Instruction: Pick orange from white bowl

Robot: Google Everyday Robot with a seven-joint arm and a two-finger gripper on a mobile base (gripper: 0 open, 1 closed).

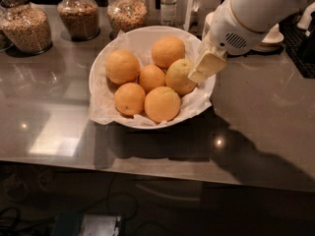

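The white bowl (pixel 197 102), wide and lined with crinkled white paper, stands on the grey counter. It holds several oranges. The duller, yellow-green orange (pixel 178 77) lies at the right side of the bowl, against the brighter ones. My gripper (pixel 196 75) comes down from the upper right on a white arm (pixel 246 18). Its cream tip rests against the upper right side of the dull orange. Part of the gripper is hidden behind the arm's housing.
Three glass jars of grains (pixel 78 14) stand behind the bowl at the back left. A small bottle (pixel 168 5) is behind the bowl. Stacked white dishes (pixel 270 36) sit at the back right, partly hidden by the arm. The counter's front edge (pixel 147 168) runs below the bowl.
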